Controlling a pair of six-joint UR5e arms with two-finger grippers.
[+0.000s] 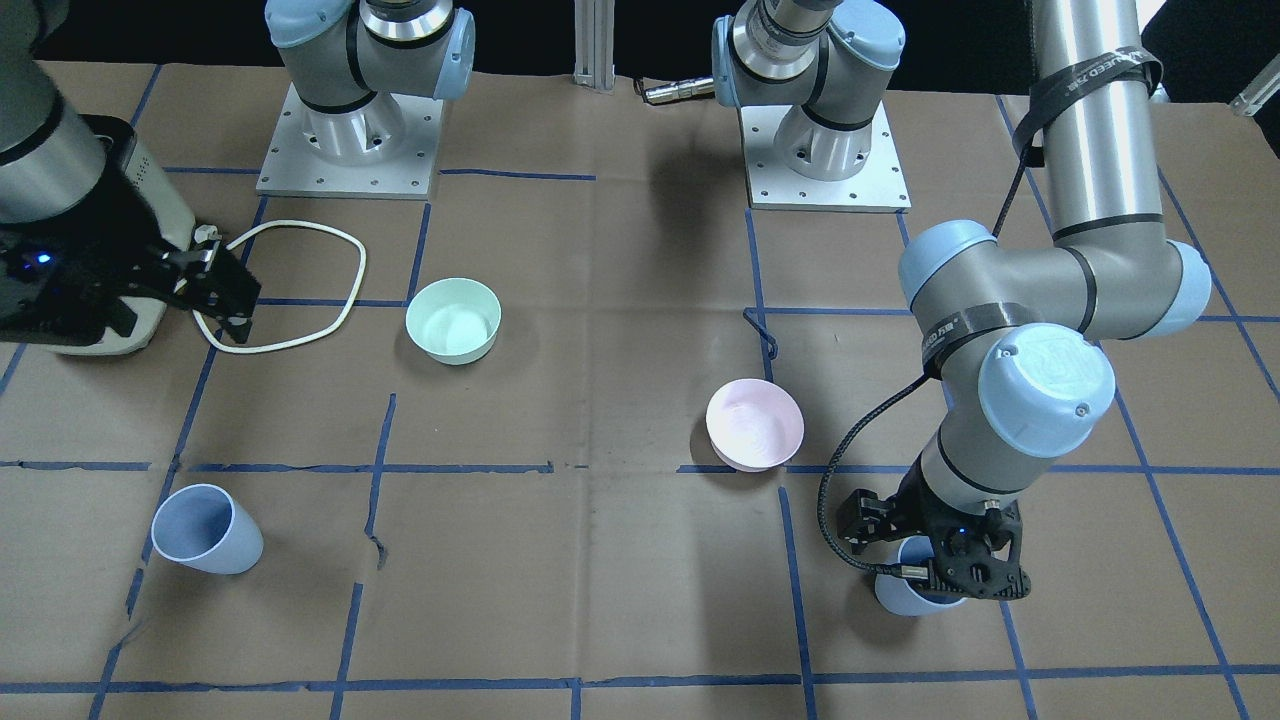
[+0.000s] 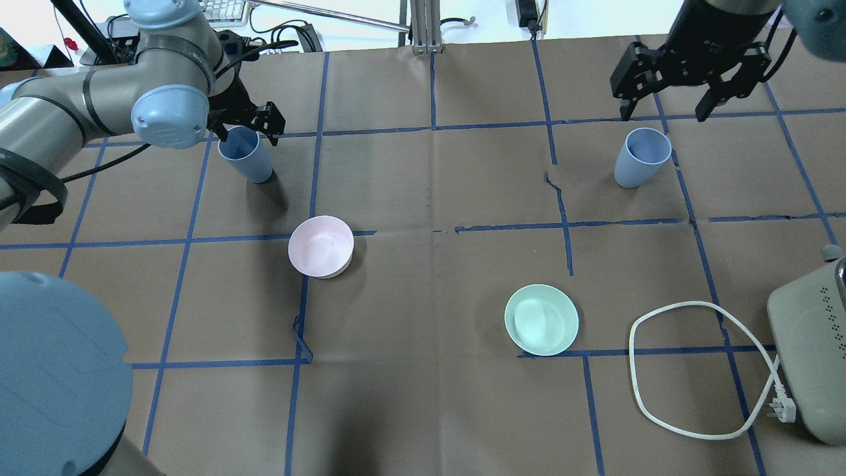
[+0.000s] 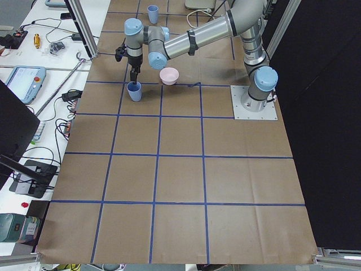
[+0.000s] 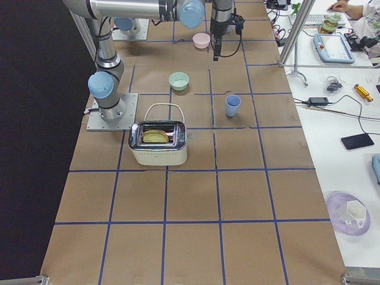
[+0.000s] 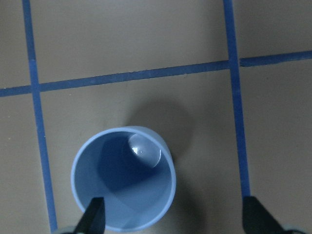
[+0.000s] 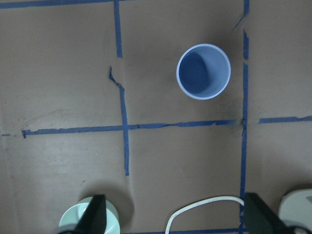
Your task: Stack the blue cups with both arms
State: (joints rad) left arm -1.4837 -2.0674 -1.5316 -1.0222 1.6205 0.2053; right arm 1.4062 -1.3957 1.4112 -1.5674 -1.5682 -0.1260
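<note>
Left gripper (image 2: 248, 129): we see it low over the far-left cup with its jaws spread wide and gripping nothing. In the wrist view one fingertip (image 5: 95, 217) overlaps the cup's opening and the other stands well outside the cup wall.
Left blue cup (image 2: 243, 155): upright on the brown paper, in the far-left grid square, directly under the left gripper. We cannot tell whether the finger touches its rim.
Pink bowl (image 2: 321, 246): we find it upright and nearer the robot than the left cup, well apart from it and beside a blue tape line.
Green bowl (image 2: 542, 319): upright, right of centre, resting just above a tape line and close to the cable loop.
Right blue cup (image 2: 640, 157): upright on the far-right part of the table, standing alone, with nothing touching it.
Right gripper (image 2: 667, 106): we see it raised above the table, on the robot's side of the right cup, jaws wide apart and empty.
White cable (image 2: 681, 303): it lies in a loop on the paper and ends in a plug beside the toaster.
Toaster (image 2: 809, 357): at the near-right edge; the right side view shows a slice of bread in it.
</note>
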